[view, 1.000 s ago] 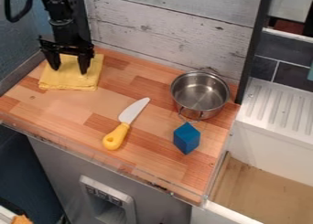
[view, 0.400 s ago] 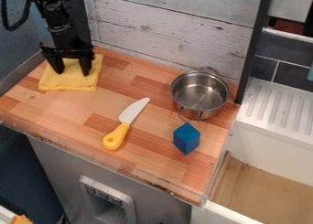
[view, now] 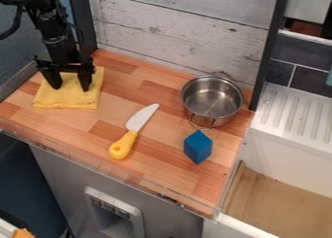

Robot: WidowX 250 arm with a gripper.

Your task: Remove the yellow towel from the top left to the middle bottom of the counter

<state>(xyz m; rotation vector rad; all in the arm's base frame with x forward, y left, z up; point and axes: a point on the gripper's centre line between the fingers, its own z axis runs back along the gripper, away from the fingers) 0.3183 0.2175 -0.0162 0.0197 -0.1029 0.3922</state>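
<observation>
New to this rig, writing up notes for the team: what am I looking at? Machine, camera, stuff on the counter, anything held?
The machine is a single black robot arm ending in a two-finger gripper. You're seeing it from a fixed camera that looks down at a slant; the arm enters at upper left.

On the wooden counter: a folded yellow towel under the gripper, a knife with a yellow handle near the middle, a metal pot to the right, and a blue block just in front of the pot. A white sink is at far right.

Nothing looks gripped: the fingers stand apart, tips down at the towel. They may be pressing on it, but contact force isn't visible.
</observation>
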